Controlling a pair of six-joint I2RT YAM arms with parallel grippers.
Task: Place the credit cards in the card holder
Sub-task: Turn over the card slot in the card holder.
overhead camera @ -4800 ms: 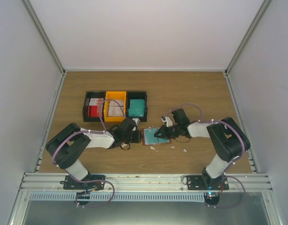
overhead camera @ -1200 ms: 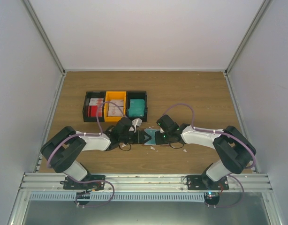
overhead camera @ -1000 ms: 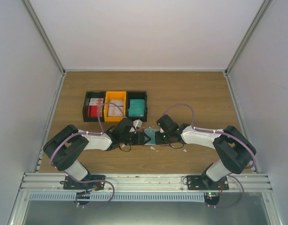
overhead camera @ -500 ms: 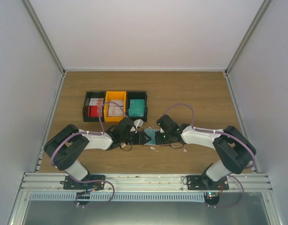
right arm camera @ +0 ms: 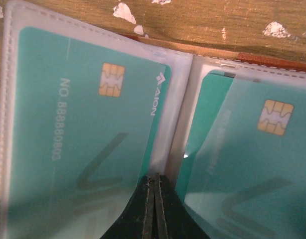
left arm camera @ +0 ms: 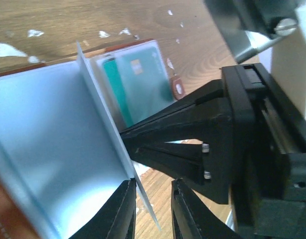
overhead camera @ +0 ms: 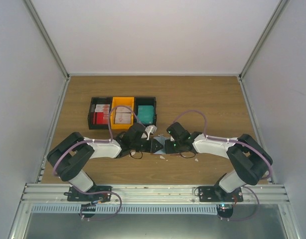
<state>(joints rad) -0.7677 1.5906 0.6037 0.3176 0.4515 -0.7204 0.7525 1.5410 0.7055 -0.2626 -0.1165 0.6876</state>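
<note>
The card holder (overhead camera: 159,145) lies open on the surface (overhead camera: 208,99), between the two arms and near three bins (overhead camera: 123,113) that hold more cards. Two teal cards (right arm camera: 83,124) sit inside its see-through pockets, one on each side of the middle fold. The right end effector (right arm camera: 154,199) is closed tight with nothing in it, and its tip rests on that fold. The left end effector (left arm camera: 154,209) is a little open. Its two fingers (left arm camera: 124,211) sit one on each side of the edge of a clear page (left arm camera: 58,139) that stands up from the card holder.
</note>
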